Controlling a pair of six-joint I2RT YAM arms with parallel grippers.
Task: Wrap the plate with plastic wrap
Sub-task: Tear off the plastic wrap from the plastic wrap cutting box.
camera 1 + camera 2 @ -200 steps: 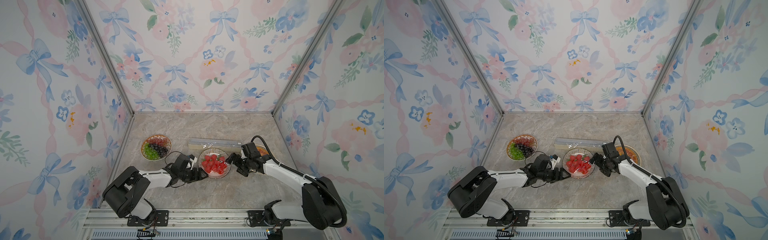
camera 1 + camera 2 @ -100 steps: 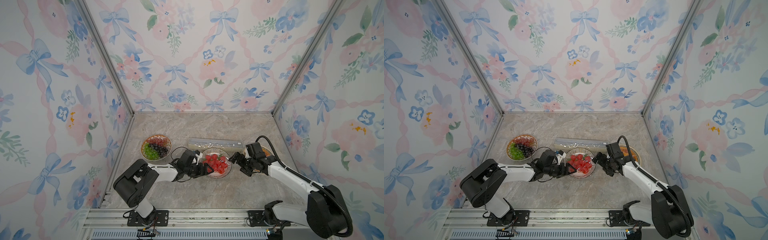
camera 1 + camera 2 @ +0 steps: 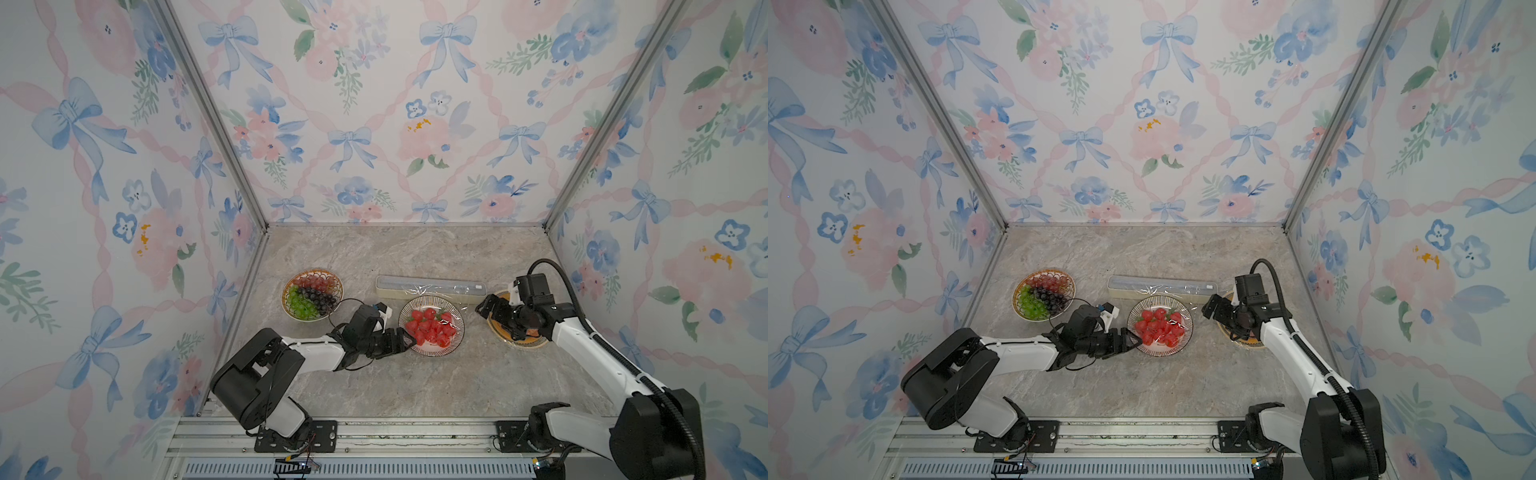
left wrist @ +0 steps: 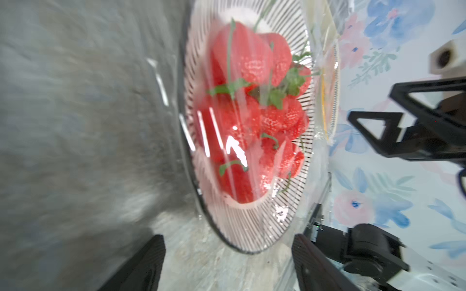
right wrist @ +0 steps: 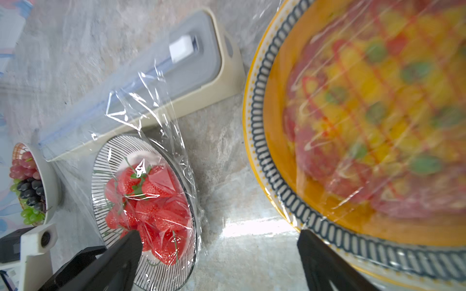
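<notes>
Eyes on the middle of the counter [image 3: 415, 382]: the plate [image 3: 432, 353] with the black-striped rim sits there, heaped with strawberries [image 3: 430, 328]. The plastic wrap [image 5: 156, 113] is draped over it, clear and crinkled, catching glare on the fruit. The film runs from the plate's far edge up onto the long cream box [image 3: 430, 286], which lies just behind the plate and almost touches it. In the right wrist view the film hangs loose past the plate rim on the side facing the orange plate [image 5: 257, 108].

Your left jaws are spread wide and gripping nothing. In both top views their tips sit low at the plate's rim on the side nearest the left arm [image 3: 316, 353]. In the left wrist view the two fingers [image 4: 141, 264] stand far apart, with the rim [image 4: 252, 234] between them. I cannot tell whether they touch it.

Your right jaws are wide open too, with nothing between them. They hover over the bare counter between the strawberry plate and the orange plate, and the right arm [image 3: 582, 345] passes over that orange plate [image 3: 517, 345]. Its food already lies under film, blurred in the wrist view.

Off to the left, a bowl of grapes [image 3: 285, 296] stands apart from both arms.
</notes>
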